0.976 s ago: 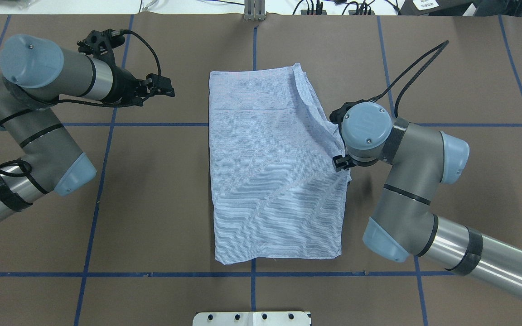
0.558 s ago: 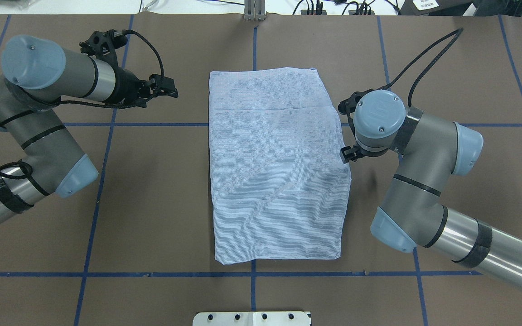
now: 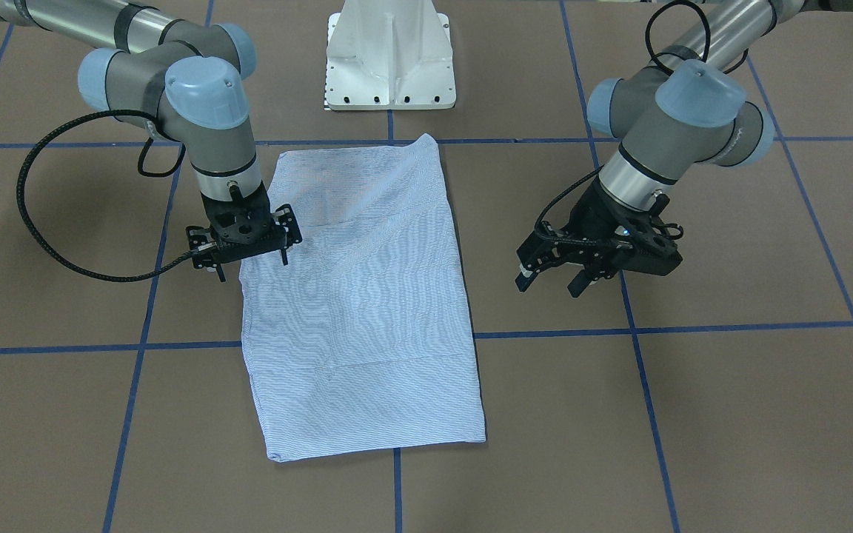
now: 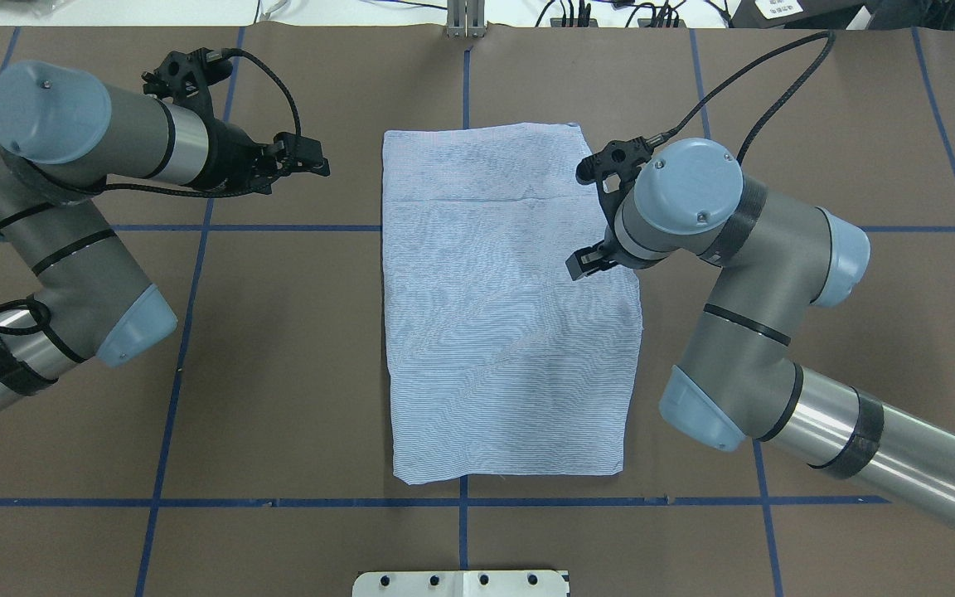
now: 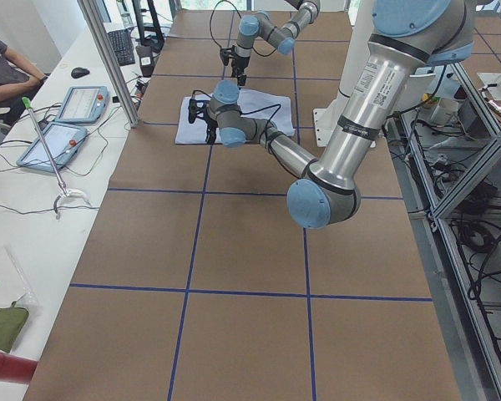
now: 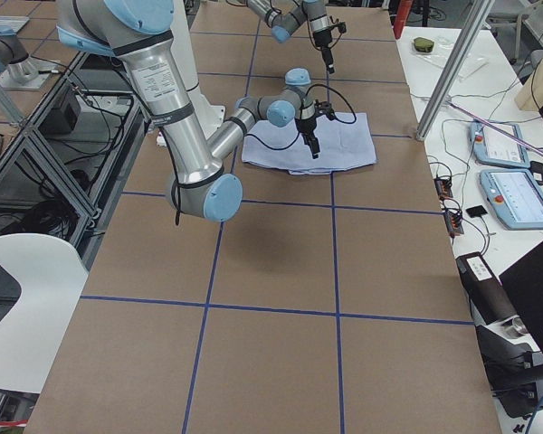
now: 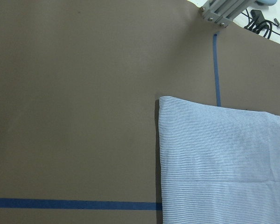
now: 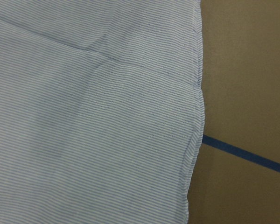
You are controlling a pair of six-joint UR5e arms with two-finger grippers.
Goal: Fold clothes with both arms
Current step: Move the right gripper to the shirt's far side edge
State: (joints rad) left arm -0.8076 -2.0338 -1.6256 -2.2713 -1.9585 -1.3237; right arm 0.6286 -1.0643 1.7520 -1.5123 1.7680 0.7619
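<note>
The clothes are one blue-and-white striped shirt point(image 3: 360, 326) point(image 4: 502, 348), folded into a flat rectangle in the middle of the brown table. My right gripper point(image 3: 252, 266) hovers open over the shirt's right edge, nothing between its fingers. From overhead only one of its fingers point(image 4: 581, 265) sticks out from under the wrist. The right wrist view shows the striped shirt point(image 8: 84, 140) and its hem close up. My left gripper point(image 3: 554, 283) point(image 4: 318, 164) is open and empty over bare table, well to the left of the shirt. Its wrist view shows the shirt's far left corner point(image 7: 224, 163).
The white pedestal base point(image 3: 389, 66) stands at the near table edge. Blue tape lines point(image 4: 278, 228) grid the brown table cover. An aluminium post point(image 4: 465, 21) and cables sit at the far edge. A seated person point(image 5: 0, 58) and tablets point(image 5: 75, 104) are at a side bench.
The right gripper let go of the shirt's lifted right edge, which dropped flat. It then moved inward over the shirt. The left arm barely moved.
</note>
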